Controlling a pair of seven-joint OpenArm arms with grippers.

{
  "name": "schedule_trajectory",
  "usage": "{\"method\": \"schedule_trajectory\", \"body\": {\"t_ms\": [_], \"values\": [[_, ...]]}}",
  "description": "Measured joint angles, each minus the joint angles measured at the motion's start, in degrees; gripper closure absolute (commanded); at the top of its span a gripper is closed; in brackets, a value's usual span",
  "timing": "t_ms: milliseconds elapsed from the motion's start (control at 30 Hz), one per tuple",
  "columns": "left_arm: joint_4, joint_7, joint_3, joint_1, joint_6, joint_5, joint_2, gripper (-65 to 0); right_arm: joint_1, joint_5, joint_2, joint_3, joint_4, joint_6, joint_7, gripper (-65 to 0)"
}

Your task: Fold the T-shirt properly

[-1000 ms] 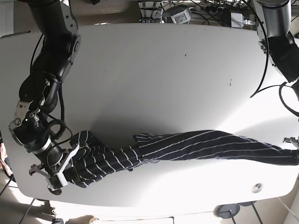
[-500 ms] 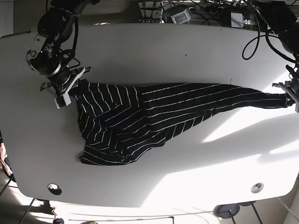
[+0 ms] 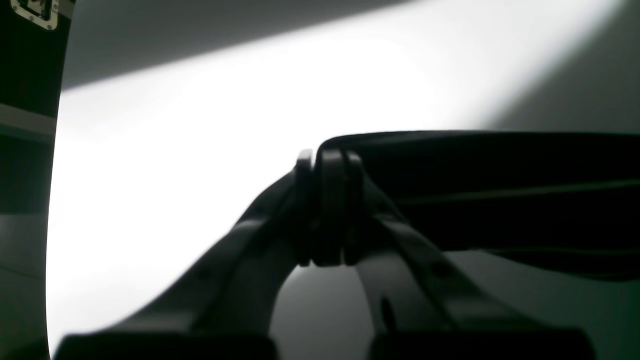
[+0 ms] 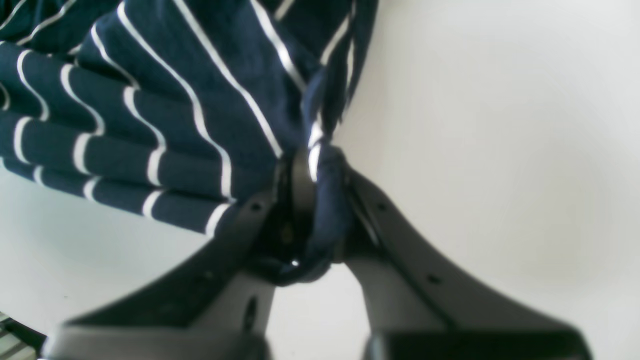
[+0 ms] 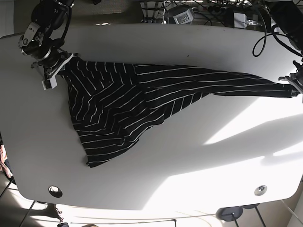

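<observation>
While striped T-shirt [image 5: 142, 101] lies stretched across table [image 5: 199, 179], your right claw [image 4: 312, 210] grips far-left corner, left claw [image 3: 325, 210] clenched on right end.

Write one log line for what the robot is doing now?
phase: spreading | T-shirt: stretched across table | left gripper: shut on T-shirt | right gripper: shut on T-shirt

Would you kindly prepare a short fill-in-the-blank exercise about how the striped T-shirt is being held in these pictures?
1. The T-shirt is dark with thin ____ stripes.
2. The right gripper is ____ on a bunched bit of the fabric.
3. The shirt is stretched between the right gripper and the ____ gripper.
4. Its lower part rests on the white ____.

Missing words: white; shut; left; table
</observation>
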Motion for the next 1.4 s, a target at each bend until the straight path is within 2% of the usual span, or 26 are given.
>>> {"method": "schedule_trajectory", "body": {"t_ms": [100,167,333,367,400,500,567,667,800,867,900,1000,1133,1267,1400], "values": [[0.00,-0.07,0.02,-0.13,0.00,-0.13,0.00,0.0,-0.15,-0.22,-0.81,0.02,0.13,-0.04,0.00,-3.2],[0.00,-0.02,0.00,-0.02,0.07,0.04,-0.02,0.0,-1.07,-0.17,-1.38,0.00,1.62,-0.17,-0.02,-10.3],[0.00,-0.04,-0.09,-0.04,0.42,0.22,-0.02,0.0,-2.08,-0.57,-4.11,0.26,9.92,-0.24,-0.02,-54.7],[0.00,-0.04,-0.09,-0.02,0.44,0.24,-0.07,0.0,-1.60,-0.50,-4.09,0.04,10.43,-0.22,-0.04,-61.5],[0.00,-0.04,-0.09,-0.04,0.48,0.35,-0.17,0.0,0.20,-0.17,-4.09,0.07,10.29,-0.24,-0.57,-65.0],[0.00,-0.04,-0.07,-0.04,0.59,0.24,-0.13,0.0,5.49,0.90,-3.61,-0.22,10.21,-0.26,-0.46,-65.0],[0.00,-0.02,-0.09,-0.02,0.61,0.42,-0.17,0.0,6.99,0.63,-2.93,-4.26,10.23,-0.83,-0.50,-65.0],[0.00,-0.07,-0.04,-0.04,0.61,0.26,-0.13,0.0,10.29,0.92,-1.53,-10.36,8.09,-0.22,-0.48,-65.0],[0.00,-0.07,0.13,-0.09,0.61,0.35,-0.15,0.0,20.68,0.74,-0.33,-10.38,-3.23,-0.26,-0.50,-65.0],[0.00,-0.04,1.68,-0.04,0.63,0.44,-0.31,0.0,26.36,0.66,2.45,-10.45,-12.79,-0.24,0.09,-65.0],[0.00,-0.07,1.90,-0.09,0.63,0.42,-0.22,0.0,29.33,0.02,3.78,-10.36,-19.17,-0.46,2.40,-64.0],[0.00,-0.04,1.92,-0.15,0.63,0.44,-0.17,0.0,32.65,0.42,6.80,-10.60,-31.74,-0.42,9.81,-55.8],[0.00,-0.07,1.92,-0.22,0.63,0.39,-0.15,0.0,33.97,-0.17,8.85,-10.78,-46.34,-0.83,18.01,-55.5],[0.00,-0.07,1.92,-0.22,0.63,0.42,-0.17,0.0,34.77,-3.30,9.38,-10.88,-53.55,-0.83,25.16,-55.5],[0.00,-0.07,1.95,-0.22,0.63,0.42,-0.17,0.0,34.86,-5.64,8.31,-10.56,-54.45,-0.70,27.34,-55.0]]}}
